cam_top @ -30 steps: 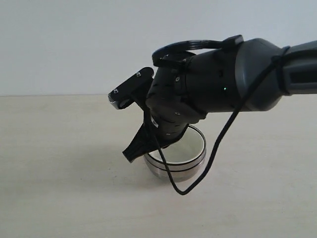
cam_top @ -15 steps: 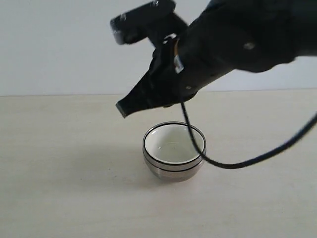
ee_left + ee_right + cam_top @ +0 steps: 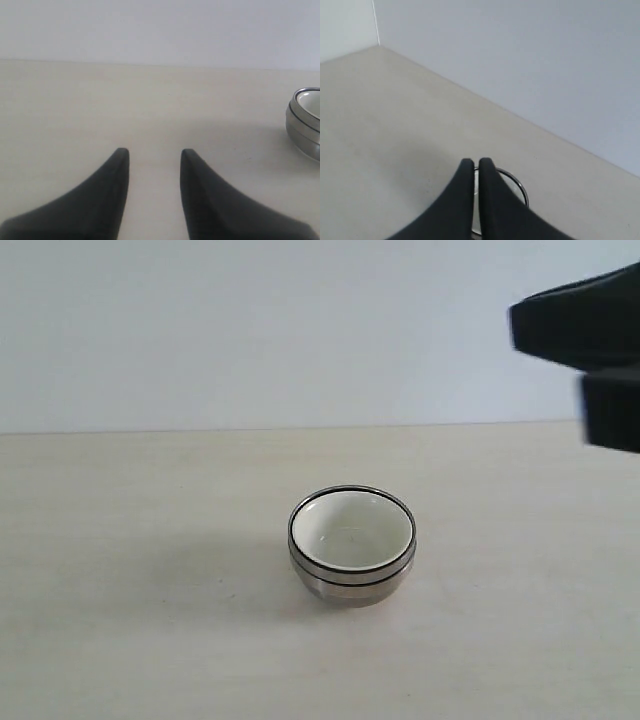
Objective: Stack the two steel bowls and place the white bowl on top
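White bowl [image 3: 351,530] sits nested atop the steel bowls [image 3: 350,582] at mid-table; stacking appears complete.

Exterior view: right arm [image 3: 590,330] is high and well apart.

Left wrist view: left gripper [image 3: 152,157] is spread and empty, with the bowls off its axis.

Right wrist view: right gripper [image 3: 472,166] is pressed together and empty, with the bowls directly beyond its tips.

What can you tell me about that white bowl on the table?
The white bowl is small, round and glossy, ceramic by its look, with a creamy, empty inside. It sits upright, nested in the steel bowls, so only its inside and rim show, ringed by a dark line. The stack stands on the pale table; nothing else touches it.
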`<action>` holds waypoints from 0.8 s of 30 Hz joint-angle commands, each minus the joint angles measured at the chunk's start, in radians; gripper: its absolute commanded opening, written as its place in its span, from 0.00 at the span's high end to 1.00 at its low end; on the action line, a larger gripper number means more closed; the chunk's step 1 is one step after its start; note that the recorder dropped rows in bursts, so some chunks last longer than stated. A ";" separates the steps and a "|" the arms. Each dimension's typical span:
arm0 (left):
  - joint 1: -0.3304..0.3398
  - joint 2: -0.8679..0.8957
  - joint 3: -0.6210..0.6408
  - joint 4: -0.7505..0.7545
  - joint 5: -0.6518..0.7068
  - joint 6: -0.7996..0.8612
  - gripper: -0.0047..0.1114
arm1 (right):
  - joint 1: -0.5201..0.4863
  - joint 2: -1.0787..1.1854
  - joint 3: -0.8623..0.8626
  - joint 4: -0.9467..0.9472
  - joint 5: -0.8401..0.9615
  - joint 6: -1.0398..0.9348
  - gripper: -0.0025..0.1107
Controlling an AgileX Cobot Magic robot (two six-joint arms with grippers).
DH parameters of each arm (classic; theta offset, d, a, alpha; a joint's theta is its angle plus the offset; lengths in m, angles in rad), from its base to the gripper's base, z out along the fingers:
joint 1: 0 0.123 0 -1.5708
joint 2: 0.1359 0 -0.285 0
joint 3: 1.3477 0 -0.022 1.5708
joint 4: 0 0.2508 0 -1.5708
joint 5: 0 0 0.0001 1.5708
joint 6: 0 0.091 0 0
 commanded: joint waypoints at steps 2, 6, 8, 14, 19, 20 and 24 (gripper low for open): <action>0.003 -0.003 0.004 -0.001 0.001 0.005 0.68 | -0.001 -0.253 0.060 -0.012 0.046 -0.008 0.98; 0.003 -0.003 0.004 -0.001 0.001 0.005 0.68 | -0.001 -0.456 0.072 -0.030 0.107 -0.015 0.98; 0.003 -0.003 0.004 -0.001 0.001 0.005 0.68 | -0.001 -0.545 0.072 -0.035 0.114 -0.015 0.98; 0.003 -0.003 0.004 -0.001 0.001 0.005 0.68 | -0.005 -0.761 0.072 -0.086 0.117 0.026 0.98; 0.003 -0.003 0.004 -0.001 0.001 0.005 0.68 | -0.064 -0.761 0.059 -0.172 0.229 0.147 0.98; 0.003 -0.003 0.004 -0.001 0.001 0.005 0.68 | -0.098 -0.761 0.070 -0.172 0.198 0.168 0.98; 0.003 -0.003 0.004 -0.001 0.001 0.005 0.68 | -0.261 -0.761 0.113 -0.086 0.107 0.224 0.98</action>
